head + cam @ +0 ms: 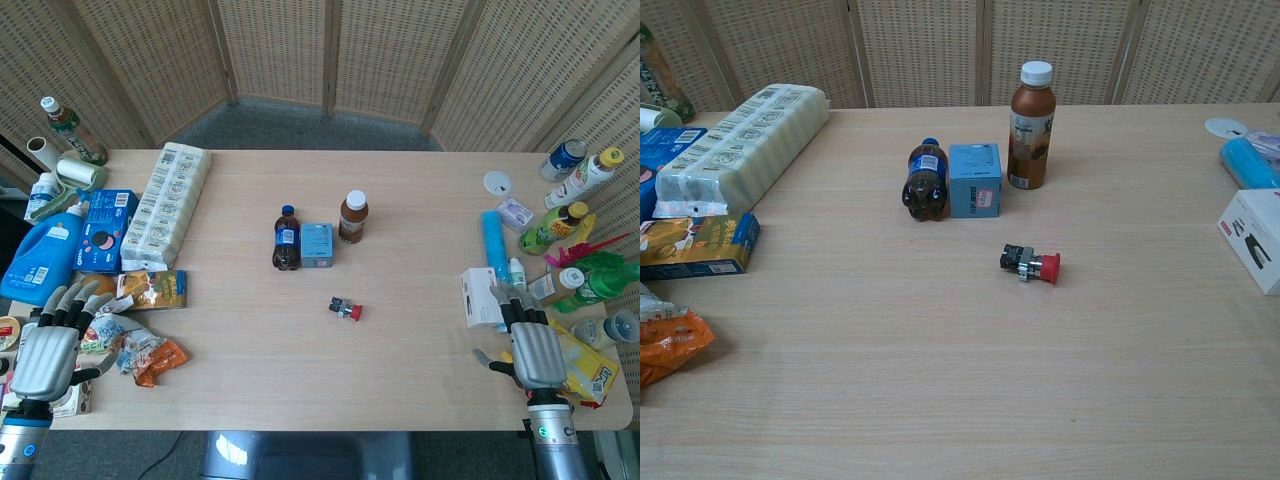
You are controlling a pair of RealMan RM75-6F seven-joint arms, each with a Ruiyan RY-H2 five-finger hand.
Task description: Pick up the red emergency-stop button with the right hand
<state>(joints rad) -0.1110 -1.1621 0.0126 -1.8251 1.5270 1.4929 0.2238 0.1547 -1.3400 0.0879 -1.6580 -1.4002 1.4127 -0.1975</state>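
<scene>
The red emergency-stop button (346, 310) lies on its side near the middle of the wooden table (300, 380), its red cap pointing right and its black base left; the chest view shows the button (1031, 264) clearly. My right hand (529, 348) hovers over the table's right front, well to the right of the button, fingers spread and holding nothing. At the left front corner my left hand (50, 345) hovers with fingers apart, also holding nothing. Neither hand appears in the chest view.
Behind the button stand a dark cola bottle (286, 238), a small blue box (317, 245) and a brown drink bottle (352, 217). A white box (482, 297) and several bottles crowd the right edge. Snack packets, a tissue pack (168, 203) and a detergent jug (40, 250) fill the left side.
</scene>
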